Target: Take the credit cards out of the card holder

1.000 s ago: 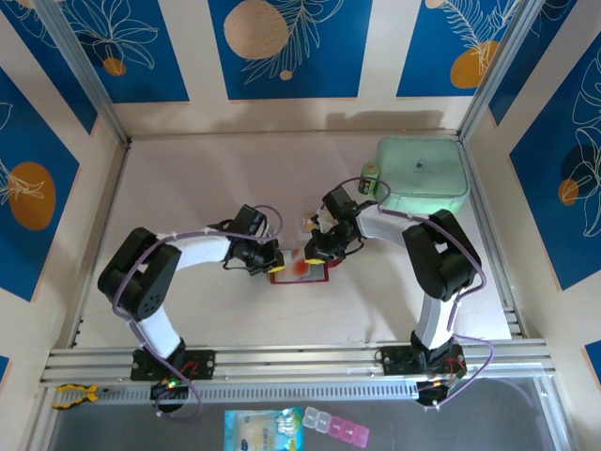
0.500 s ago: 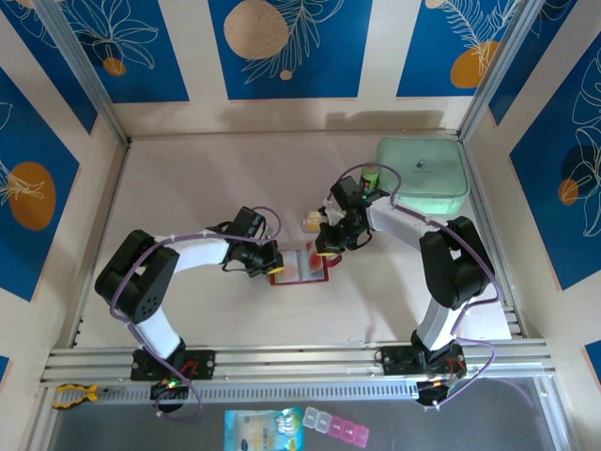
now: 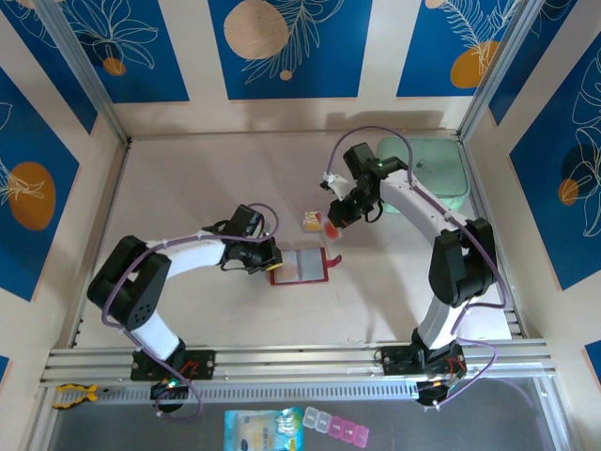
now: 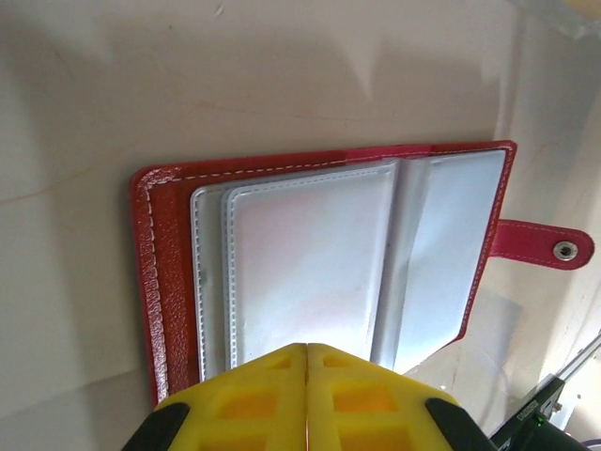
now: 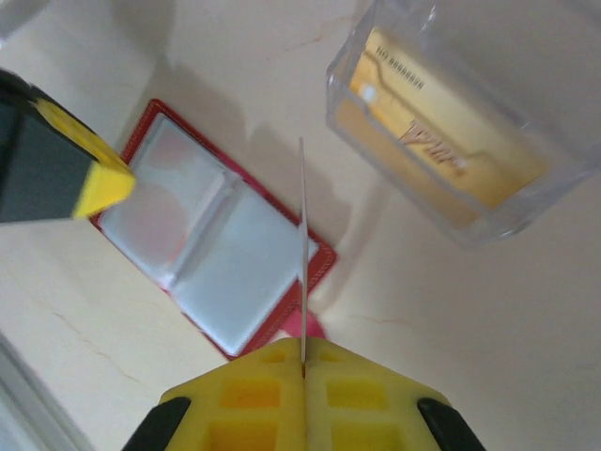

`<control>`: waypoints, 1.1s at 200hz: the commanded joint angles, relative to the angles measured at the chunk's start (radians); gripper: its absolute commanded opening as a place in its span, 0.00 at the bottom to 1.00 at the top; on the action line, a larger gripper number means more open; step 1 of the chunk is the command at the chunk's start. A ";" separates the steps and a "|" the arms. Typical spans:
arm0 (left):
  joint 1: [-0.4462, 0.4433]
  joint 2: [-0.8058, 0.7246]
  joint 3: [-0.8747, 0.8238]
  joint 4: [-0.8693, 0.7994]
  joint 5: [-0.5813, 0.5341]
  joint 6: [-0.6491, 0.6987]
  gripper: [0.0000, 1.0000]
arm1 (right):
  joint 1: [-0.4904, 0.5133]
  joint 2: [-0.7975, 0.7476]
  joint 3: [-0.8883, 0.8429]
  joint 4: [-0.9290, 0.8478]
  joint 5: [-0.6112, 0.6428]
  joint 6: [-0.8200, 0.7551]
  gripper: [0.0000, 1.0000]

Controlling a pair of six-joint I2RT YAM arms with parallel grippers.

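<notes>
The red card holder (image 3: 302, 267) lies open on the table, its greyish pockets (image 4: 310, 263) facing up and its snap tab (image 4: 535, 246) out to the right. My left gripper (image 3: 271, 262) is barely open, its tips (image 4: 307, 349) pressing on the holder's left side. My right gripper (image 3: 336, 218) hovers above and behind the holder, shut on a credit card (image 5: 302, 235) that I see edge-on as a thin white line; from above the card (image 3: 331, 228) shows red and white. The open holder (image 5: 207, 263) lies below the card. Another tan-gold credit card (image 5: 441, 132) lies in a clear box.
The clear plastic box (image 3: 310, 222) sits just left of my right gripper. A big mint green case (image 3: 437, 169) stands at the back right. Metal rails frame the table's sides. A packet of wipes and pill organiser (image 3: 336, 427) lie on the front ledge.
My right gripper rose from the holder and moved back with a card pulled out in its grip. The left gripper stayed pressed on the holder's left side.
</notes>
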 commanded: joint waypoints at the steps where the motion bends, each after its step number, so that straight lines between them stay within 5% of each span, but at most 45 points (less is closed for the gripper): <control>1: -0.008 -0.035 -0.008 -0.027 -0.031 0.007 0.09 | 0.005 0.016 0.049 -0.053 0.055 -0.257 0.00; 31: -0.008 -0.044 -0.011 -0.026 -0.034 0.004 0.09 | 0.027 0.042 0.102 -0.035 0.182 -0.416 0.00; 82: -0.005 -0.054 -0.013 -0.033 -0.042 0.002 0.10 | 0.027 0.158 0.263 -0.100 0.215 -0.589 0.00; 220: 0.011 -0.046 -0.010 -0.055 -0.041 0.005 0.10 | -0.010 0.444 0.562 -0.184 0.174 -0.688 0.03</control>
